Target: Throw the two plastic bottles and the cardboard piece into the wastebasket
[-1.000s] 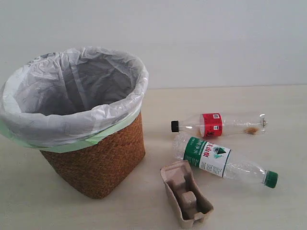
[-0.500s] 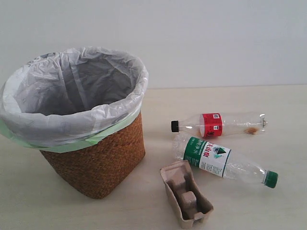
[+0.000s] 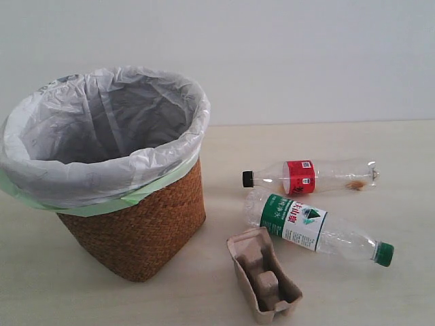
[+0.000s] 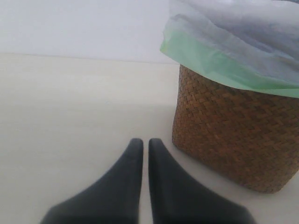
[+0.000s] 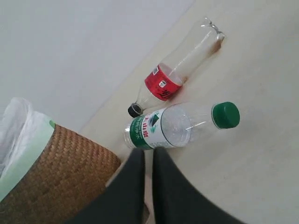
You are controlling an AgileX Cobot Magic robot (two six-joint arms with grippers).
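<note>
A bumpy beige pulp cardboard piece [image 3: 264, 276] lies nearest the worktop's [image 3: 380, 299] front edge. Behind it the clear green-capped bottle [image 3: 299, 224] lies on its side, its green-and-white label partly readable, then the slimmer, red-labelled black-capped bottle [image 3: 299, 178]. The woven wicker wastebasket [image 3: 143, 231], lined with a crinkled white bag, stands toward the left edge. Both arms' jaws are pressed together.
</note>
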